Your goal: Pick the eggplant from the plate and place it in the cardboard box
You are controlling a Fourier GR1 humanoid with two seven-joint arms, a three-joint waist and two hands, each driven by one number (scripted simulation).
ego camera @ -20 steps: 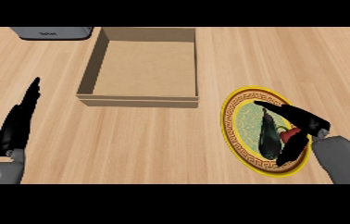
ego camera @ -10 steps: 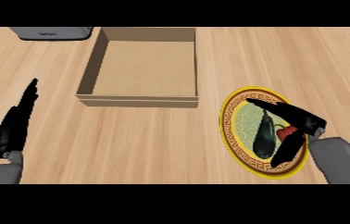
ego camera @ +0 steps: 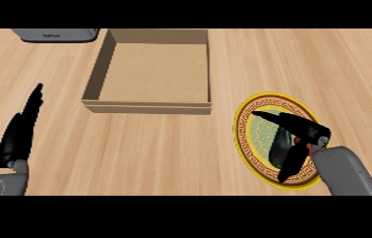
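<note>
The dark eggplant (ego camera: 277,144) lies on the yellow-rimmed plate (ego camera: 242,133) at the right of the counter. My right hand (ego camera: 309,132) is over the plate, with its fingers stretched along the eggplant's far side and its thumb along the near side. The hand straddles the eggplant with straight fingers and hides part of it. The open cardboard box (ego camera: 145,106) stands to the upper left of the plate, with nothing in it. At the left edge my left hand (ego camera: 20,131) rests open, fingers pointing up.
A grey appliance (ego camera: 54,34) sits at the back left, just left of the box's far corner. Bare wooden counter (ego camera: 145,148) runs between my left hand and the plate, in front of the box.
My right hand has settled lower over the plate, with fingers and thumb now on either side of the eggplant. The left hand has barely shifted.
</note>
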